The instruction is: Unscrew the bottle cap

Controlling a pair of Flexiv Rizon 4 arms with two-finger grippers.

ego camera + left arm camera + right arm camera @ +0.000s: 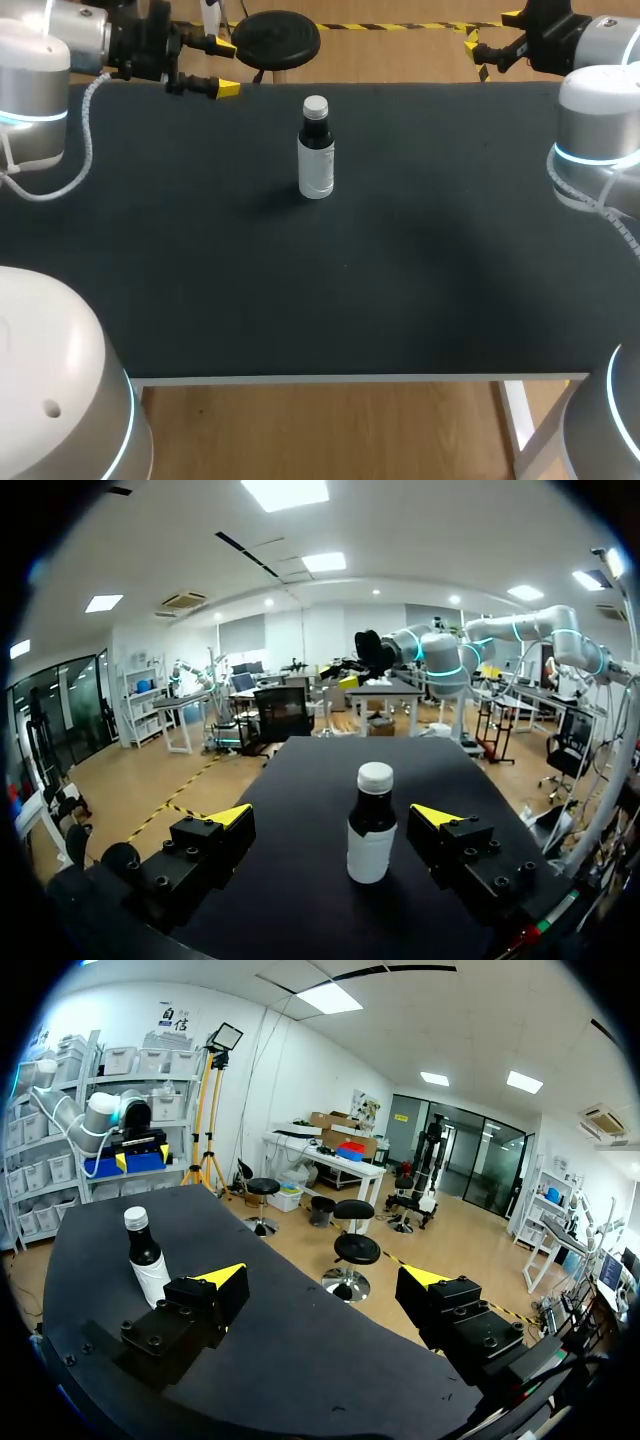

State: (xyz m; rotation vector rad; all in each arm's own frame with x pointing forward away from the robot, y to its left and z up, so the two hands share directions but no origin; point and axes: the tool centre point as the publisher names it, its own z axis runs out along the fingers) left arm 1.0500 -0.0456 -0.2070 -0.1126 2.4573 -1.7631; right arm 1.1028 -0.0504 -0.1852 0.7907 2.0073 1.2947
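Left gripper [224,66] & right gripper [491,32] hung, jaws apart, at far corners of counter [400,280]; bottle [316,150], cap [315,105] on, stood upright btwn.

This is a robotics lab. Two grey robot arms with glowing blue rings stand at a plain black tabletop [400,300], the left arm [35,90] at its far left corner and the right arm [600,130] at its far right corner. Around them is a wide hall with a wood floor [330,430] marked by yellow-and-black tape [400,27]. It holds shelves of storage bins [70,1060], a lamp on a tripod [225,1037], round black stools [352,1250] and further workbenches [385,688] under ceiling panel lights [285,492].
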